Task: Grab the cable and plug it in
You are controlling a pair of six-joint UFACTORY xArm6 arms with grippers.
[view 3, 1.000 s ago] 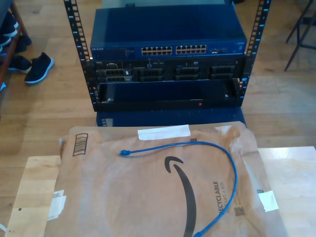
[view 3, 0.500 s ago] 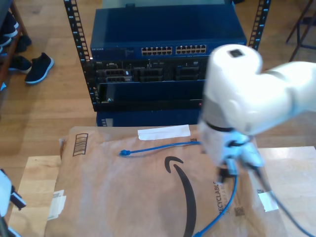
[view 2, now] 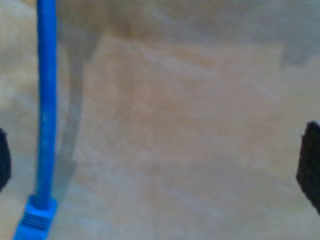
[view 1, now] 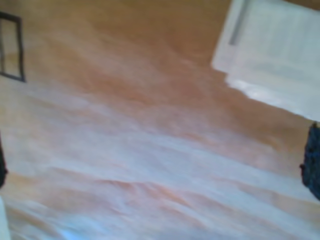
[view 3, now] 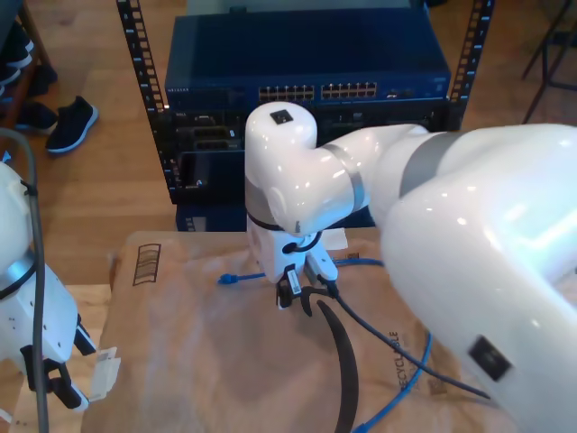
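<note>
The cable [view 3: 236, 278] is thin and bright blue and lies on a brown paper envelope [view 3: 198, 361]. One booted plug points toward the exterior view's left, and the rest curves away to the lower right [view 3: 401, 383]. My second gripper [view 3: 302, 293] hangs low over the stretch just behind that plug. In the second wrist view the cable [view 2: 46, 125] and its plug boot [view 2: 35, 220] lie between the spread jaws of my second gripper [view 2: 157, 167], close to one finger [view 2: 2, 160], with nothing held. My first gripper [view 3: 59, 388] is open over the envelope's edge at the exterior view's lower left, its jaws [view 1: 157, 167] bare.
A blue network switch [view 3: 315, 90] with rows of ports sits in a black rack behind the envelope, with more gear under it. A white label [view 1: 275, 55] lies near my first gripper. A dark grey robot cable [view 3: 388, 352] trails across the envelope. Shoes [view 3: 70, 122] stand on the floor at the exterior view's left.
The big white arm swept from the exterior view's right to the middle, over the cable's plug end. The other arm rose into view at the lower left. The cable lies where it was.
</note>
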